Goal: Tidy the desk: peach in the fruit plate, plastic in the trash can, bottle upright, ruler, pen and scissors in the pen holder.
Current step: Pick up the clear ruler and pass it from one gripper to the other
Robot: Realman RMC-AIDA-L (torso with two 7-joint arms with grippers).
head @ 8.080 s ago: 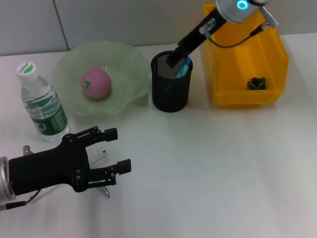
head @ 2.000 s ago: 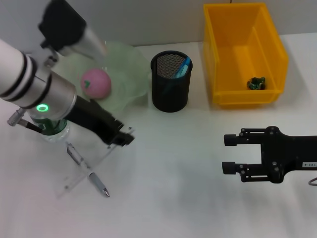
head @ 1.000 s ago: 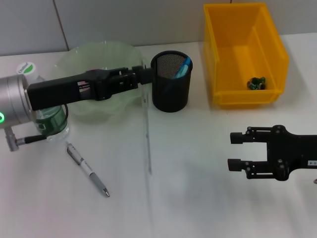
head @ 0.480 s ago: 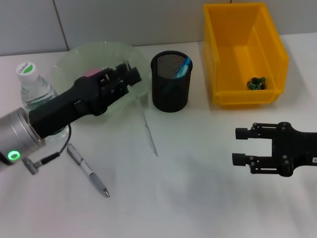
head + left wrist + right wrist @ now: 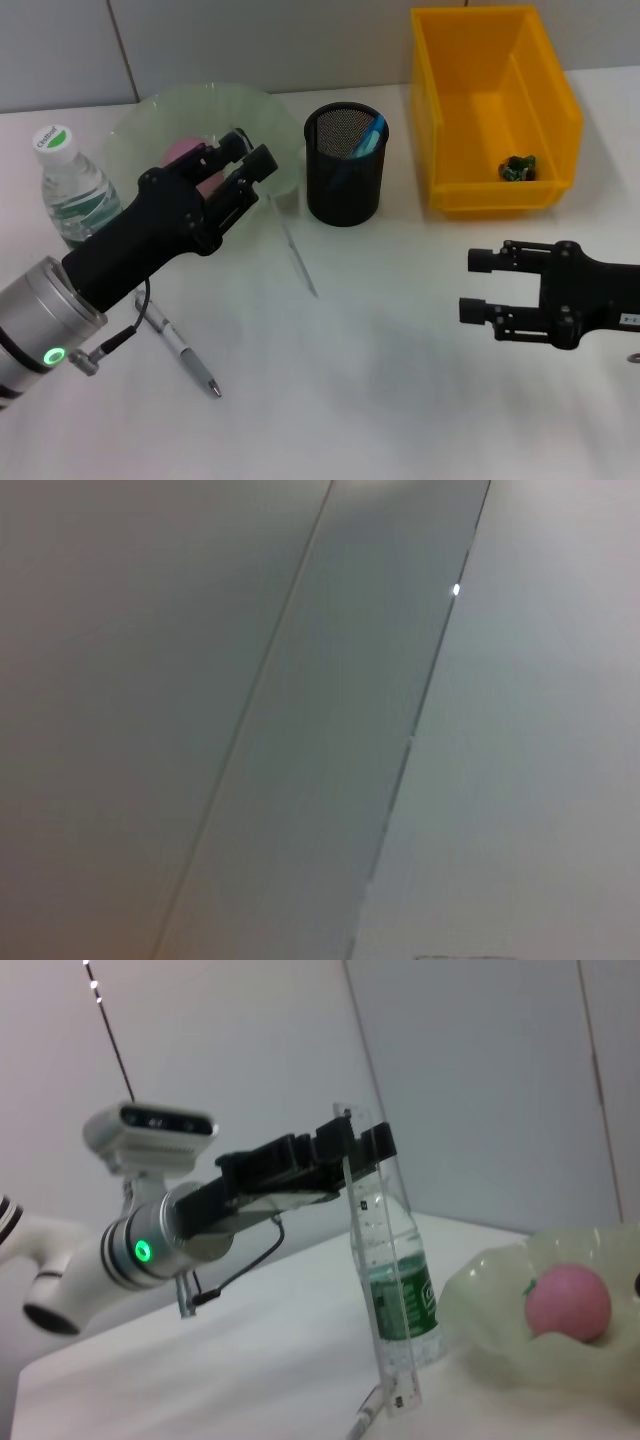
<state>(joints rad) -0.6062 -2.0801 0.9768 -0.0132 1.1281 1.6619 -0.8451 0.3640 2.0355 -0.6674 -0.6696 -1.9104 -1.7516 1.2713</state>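
The left gripper (image 5: 243, 168) reaches forward over the fruit plate (image 5: 140, 125), fingers clamped on the top of the ruler (image 5: 297, 252), which hangs upright (nearly edge-on from the head view) beside the pen holder (image 5: 345, 180). The right gripper (image 5: 478, 285) hovers low above the table (image 5: 380, 390), fingers spread and empty.

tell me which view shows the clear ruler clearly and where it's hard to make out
Right wrist view: the clear plastic ruler stands upright, scale marks too blurred to read, held by the left gripper. Head view: seen edge-on, only a thin faint line. Left wrist view: only blank grey surfaces.
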